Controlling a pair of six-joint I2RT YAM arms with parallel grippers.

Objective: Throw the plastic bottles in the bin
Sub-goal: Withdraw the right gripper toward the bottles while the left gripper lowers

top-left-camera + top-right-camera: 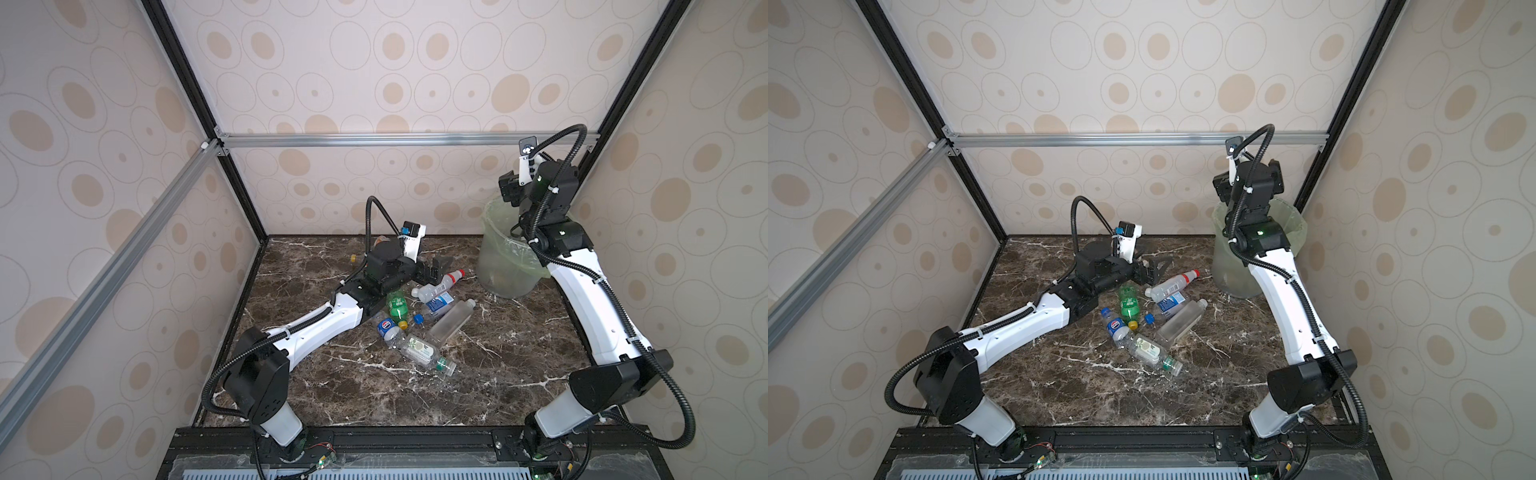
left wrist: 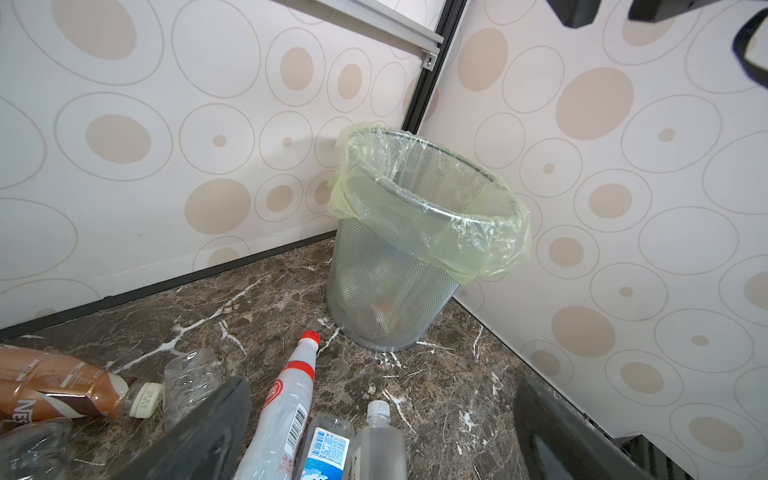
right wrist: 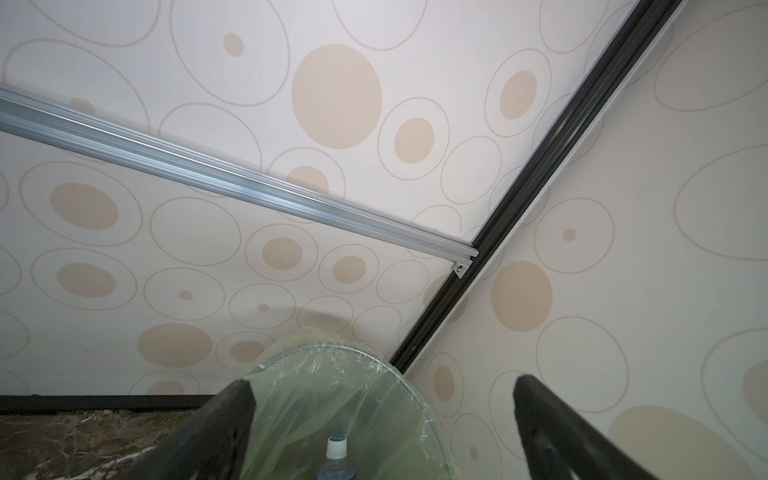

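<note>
Mesh bin (image 2: 386, 291), green-lined, stands in the far corner. Right tool (image 3: 382, 384) hangs above it, jaws wide, white-capped bottle (image 3: 336, 451) inside the bin. Left tool (image 2: 380, 386), also spread, is well above the red-capped bottle (image 2: 286, 403) on the bench (image 1: 498, 374); I should pinch mid-body.

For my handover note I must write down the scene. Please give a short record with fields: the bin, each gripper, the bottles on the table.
bin: metal mesh, lined with a green bag, standing in the far right corner
left gripper: open, well above the red-capped bottle
right gripper: open, above the bin
white-capped bottle: inside the bin, below the right gripper, not gripped
table: several bottles lying on it, among them green bottle, brown bottle
</note>
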